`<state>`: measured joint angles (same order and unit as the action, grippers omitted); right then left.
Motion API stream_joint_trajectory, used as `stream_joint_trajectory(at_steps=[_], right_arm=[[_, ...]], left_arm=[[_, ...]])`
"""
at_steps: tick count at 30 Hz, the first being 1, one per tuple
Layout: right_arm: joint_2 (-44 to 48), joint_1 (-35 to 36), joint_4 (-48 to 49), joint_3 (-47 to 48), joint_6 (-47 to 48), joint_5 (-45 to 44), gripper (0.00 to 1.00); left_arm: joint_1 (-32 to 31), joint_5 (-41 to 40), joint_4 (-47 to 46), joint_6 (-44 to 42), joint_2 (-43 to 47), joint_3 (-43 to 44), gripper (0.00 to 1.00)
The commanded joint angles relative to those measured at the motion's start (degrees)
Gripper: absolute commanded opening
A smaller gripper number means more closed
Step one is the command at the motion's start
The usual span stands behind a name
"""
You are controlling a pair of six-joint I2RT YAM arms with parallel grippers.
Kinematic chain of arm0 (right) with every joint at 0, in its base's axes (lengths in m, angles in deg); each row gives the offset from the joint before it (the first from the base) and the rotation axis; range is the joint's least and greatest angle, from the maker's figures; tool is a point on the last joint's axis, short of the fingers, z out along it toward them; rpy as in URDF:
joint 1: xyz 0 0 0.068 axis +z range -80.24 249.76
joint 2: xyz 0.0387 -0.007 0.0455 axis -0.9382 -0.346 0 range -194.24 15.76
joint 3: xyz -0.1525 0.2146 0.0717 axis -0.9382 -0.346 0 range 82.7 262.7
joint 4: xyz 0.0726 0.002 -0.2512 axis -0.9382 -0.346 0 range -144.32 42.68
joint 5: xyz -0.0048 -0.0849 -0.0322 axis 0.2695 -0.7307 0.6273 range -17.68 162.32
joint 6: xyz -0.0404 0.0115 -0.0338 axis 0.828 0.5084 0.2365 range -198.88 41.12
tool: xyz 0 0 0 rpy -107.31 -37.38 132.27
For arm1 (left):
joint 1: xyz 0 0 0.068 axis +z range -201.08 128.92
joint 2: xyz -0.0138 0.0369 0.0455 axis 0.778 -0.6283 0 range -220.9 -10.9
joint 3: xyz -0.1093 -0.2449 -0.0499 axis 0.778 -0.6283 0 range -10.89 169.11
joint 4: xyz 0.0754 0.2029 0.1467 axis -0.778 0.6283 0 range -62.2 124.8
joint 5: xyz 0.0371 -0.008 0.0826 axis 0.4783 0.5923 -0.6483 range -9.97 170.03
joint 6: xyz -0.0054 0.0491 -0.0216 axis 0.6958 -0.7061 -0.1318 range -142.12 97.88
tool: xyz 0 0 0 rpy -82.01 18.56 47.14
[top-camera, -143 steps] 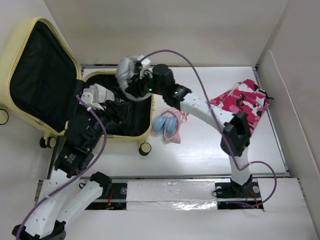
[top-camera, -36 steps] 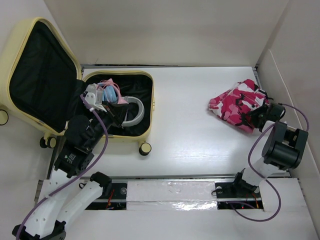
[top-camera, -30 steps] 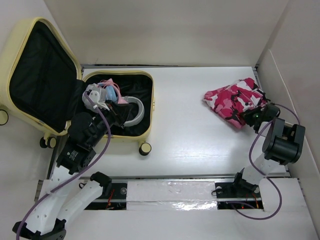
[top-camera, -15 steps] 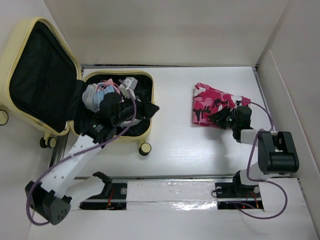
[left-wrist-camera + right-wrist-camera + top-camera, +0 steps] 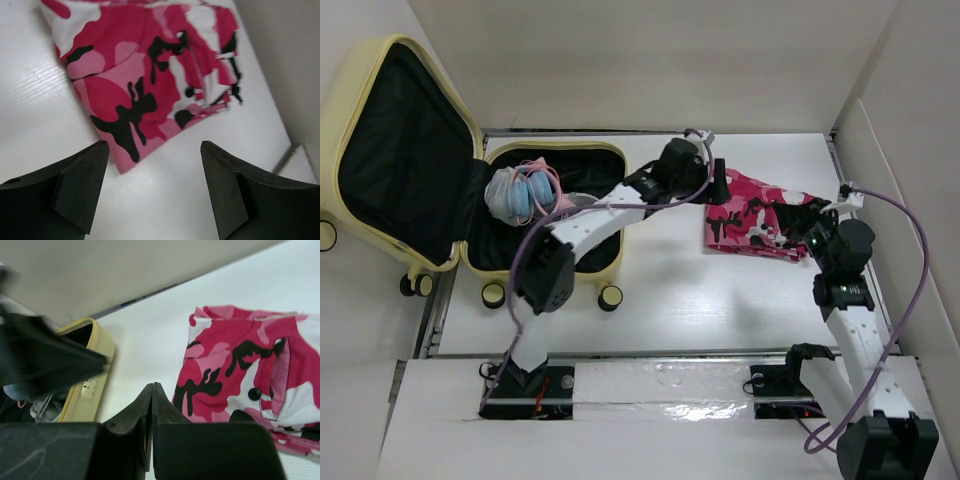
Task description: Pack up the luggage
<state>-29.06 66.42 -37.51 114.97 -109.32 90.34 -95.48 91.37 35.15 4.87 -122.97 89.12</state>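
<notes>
The left pincer hangs wide open just over the pink clothes, the right pincer sits shut and empty beside them, so next the left one likely must drop, pinch them and carry them to the open luggage behind it.

One luggage, one camo garment — perhaps one headphone set.
</notes>
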Motion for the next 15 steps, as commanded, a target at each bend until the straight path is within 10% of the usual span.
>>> stream_joint_trajectory(at_steps=[1, 7, 15], right_arm=[[4.02, 0.26, -4.70, 2.71, 5.47, 0.70, 0.09], [5.00, 2.18, -4.27, 2.36, 6.62, 3.95, 0.46], [3.16, 5.17, -3.39, 2.88, 7.94, 6.59, 0.51]], left_arm=[[1.95, -0.70, 3.81, 2.63, -8.05, 5.98, 0.72], [4.06, 2.64, 4.95, 5.53, -20.72, 15.21, 0.76], [2.92, 3.79, 5.04, 7.55, -31.89, 21.18, 0.75]])
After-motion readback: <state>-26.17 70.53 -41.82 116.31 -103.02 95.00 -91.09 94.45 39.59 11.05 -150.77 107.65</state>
